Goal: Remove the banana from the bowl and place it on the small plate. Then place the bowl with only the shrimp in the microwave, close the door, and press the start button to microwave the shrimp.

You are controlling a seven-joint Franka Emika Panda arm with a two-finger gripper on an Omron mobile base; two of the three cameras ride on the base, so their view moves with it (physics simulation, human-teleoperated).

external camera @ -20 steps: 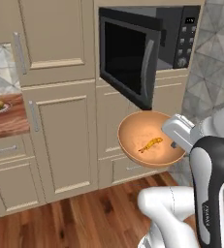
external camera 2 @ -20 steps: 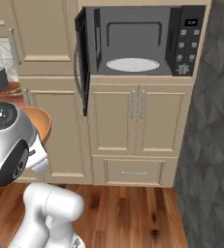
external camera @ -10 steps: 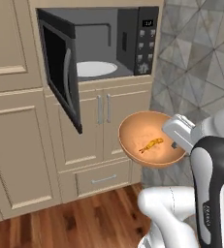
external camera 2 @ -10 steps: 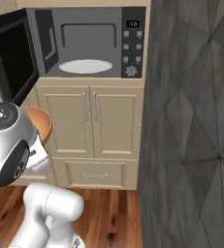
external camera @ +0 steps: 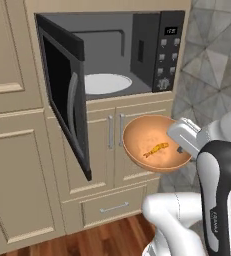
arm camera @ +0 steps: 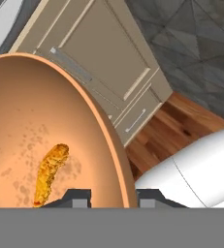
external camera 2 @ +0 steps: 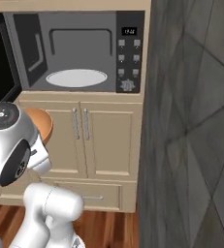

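Left base view: the bowl [external camera: 154, 145] is gripped at its rim by the closed claw [external camera: 183, 146], the shrimp [external camera: 155, 148] inside, below the open microwave [external camera: 137, 50].

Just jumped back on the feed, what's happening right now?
The hand is shut on the rim of the bowl, held in the air in front of the lower cabinet doors, below the microwave. Only the shrimp lies in the bowl. The door stands wide open, with the white tray inside bare.
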